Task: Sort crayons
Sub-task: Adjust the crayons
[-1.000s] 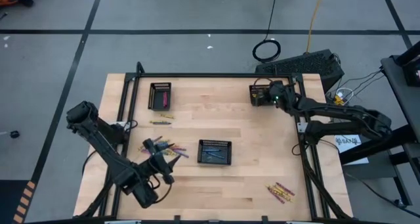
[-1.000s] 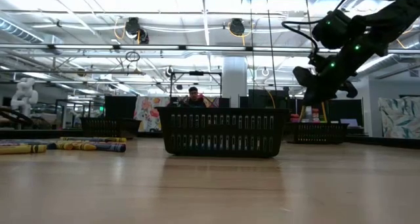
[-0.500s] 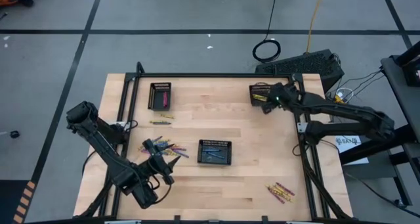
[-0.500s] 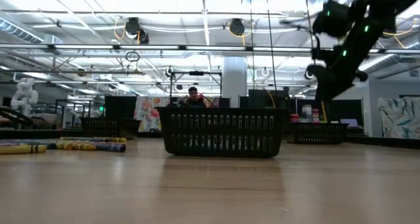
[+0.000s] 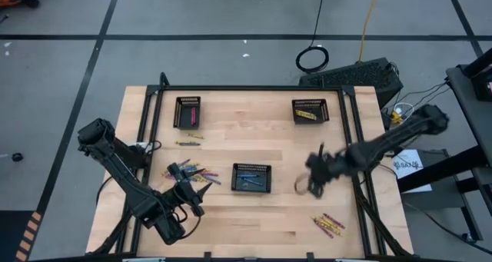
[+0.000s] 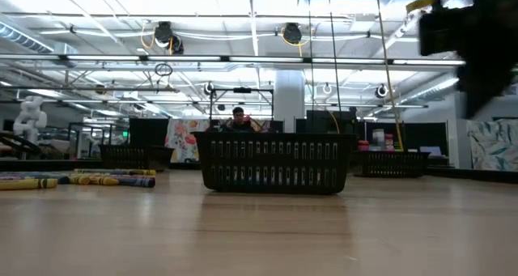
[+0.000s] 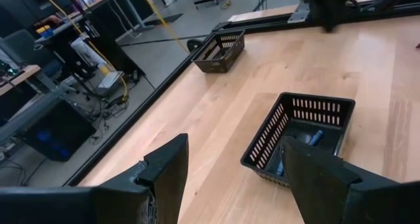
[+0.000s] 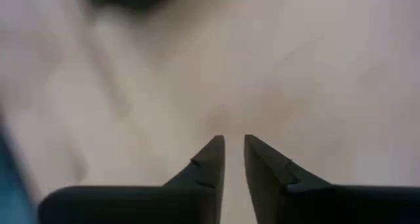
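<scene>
— Wood table [image 5: 292,143] under shop lights. Changed how?
— Right claw [image 5: 309,184] gone from far-right tray [image 5: 309,103], swung nearer, now over bare wood right of middle tray [image 5: 251,166]; pinched nearly together, holding nothing
— Meaning?
— Probably yellow crayon [image 5: 306,115] delivered there; likely off to near-right crayons [image 5: 328,224] next
— Left claw [image 7: 233,158]?
— Spread wide, empty, waiting by left pile [image 5: 192,173]

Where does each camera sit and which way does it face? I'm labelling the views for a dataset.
High: overhead, straight down on the table; both arms show.
Low: at tabletop height, facing the middle tray; a dark arm blurs at upper right.
Left wrist: past the open left pincer toward that tray.
Right wrist: close above bare wood, right pincer nearly closed.
High, low and left wrist share the middle tray.
</scene>
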`<action>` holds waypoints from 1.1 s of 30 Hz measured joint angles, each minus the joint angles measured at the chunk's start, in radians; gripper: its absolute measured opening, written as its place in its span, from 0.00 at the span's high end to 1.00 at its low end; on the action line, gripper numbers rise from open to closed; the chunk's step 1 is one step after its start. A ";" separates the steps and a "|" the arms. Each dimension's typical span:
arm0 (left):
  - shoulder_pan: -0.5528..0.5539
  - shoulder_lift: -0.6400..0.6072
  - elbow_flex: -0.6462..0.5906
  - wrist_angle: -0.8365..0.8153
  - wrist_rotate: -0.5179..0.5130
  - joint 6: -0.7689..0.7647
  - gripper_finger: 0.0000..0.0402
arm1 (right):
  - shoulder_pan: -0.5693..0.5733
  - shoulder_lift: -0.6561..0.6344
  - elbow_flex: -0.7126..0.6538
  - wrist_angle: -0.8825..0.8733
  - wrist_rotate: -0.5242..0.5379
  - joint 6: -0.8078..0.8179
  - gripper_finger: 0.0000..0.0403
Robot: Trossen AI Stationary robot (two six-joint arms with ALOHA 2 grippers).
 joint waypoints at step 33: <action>0.000 0.001 0.000 0.000 -0.001 0.005 0.41 | 0.521 0.366 0.003 0.093 -0.185 0.512 0.76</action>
